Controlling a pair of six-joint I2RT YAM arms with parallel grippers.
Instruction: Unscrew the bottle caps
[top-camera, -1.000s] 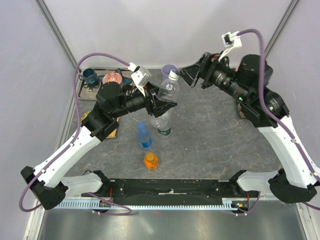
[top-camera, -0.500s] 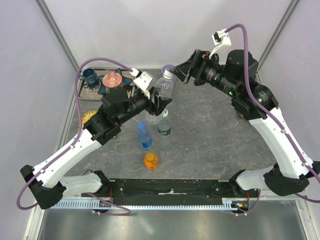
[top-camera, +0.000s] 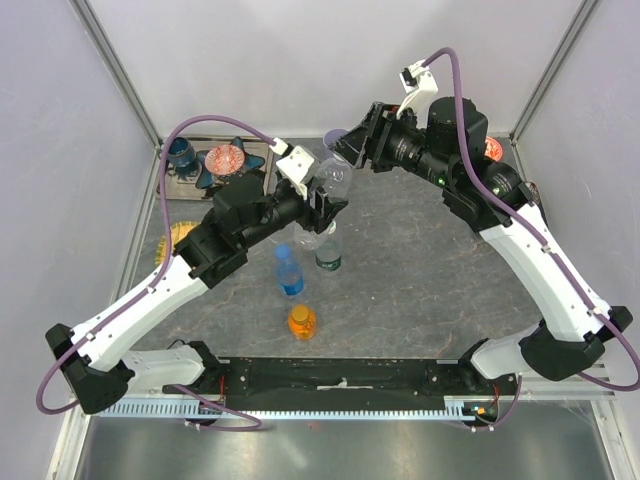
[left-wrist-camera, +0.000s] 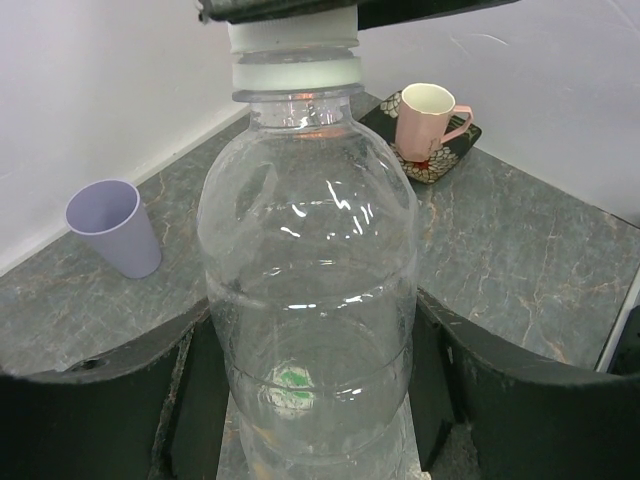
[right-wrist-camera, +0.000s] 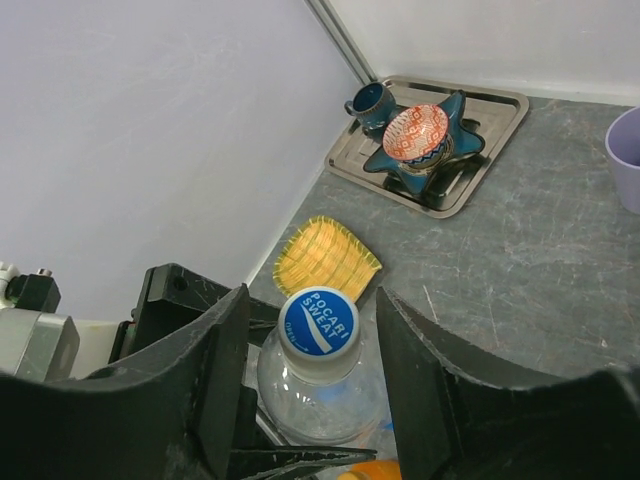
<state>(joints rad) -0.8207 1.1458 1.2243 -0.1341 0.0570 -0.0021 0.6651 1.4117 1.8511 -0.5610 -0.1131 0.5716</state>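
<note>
Your left hand (top-camera: 322, 205) is clamped on the plain clear bottle (left-wrist-camera: 310, 260), with 1 finger (left-wrist-camera: 100, 400) pressed to each side of its lower body, holding it up off the surface (top-camera: 430, 270). From above, the bottle's long axis runs from base at 7 o'clock to neck at 1 o'clock. In the left wrist view it stands straight up the frame. Its blue cap (right-wrist-camera: 319, 322) is on and faces your right wrist camera.

Your right hand (top-camera: 346, 152) straddles that cap with its 2 fingers spread, a gap showing on either side. Your left arm reaches in from 7 o'clock. Your right arm arches over from 5 o'clock, forearm aimed toward 9 o'clock.

At 6 o'clock of the held bottle stand the green-label bottle (top-camera: 328, 262), blue-label bottle (top-camera: 289, 270) and orange bottle (top-camera: 302, 321).
</note>
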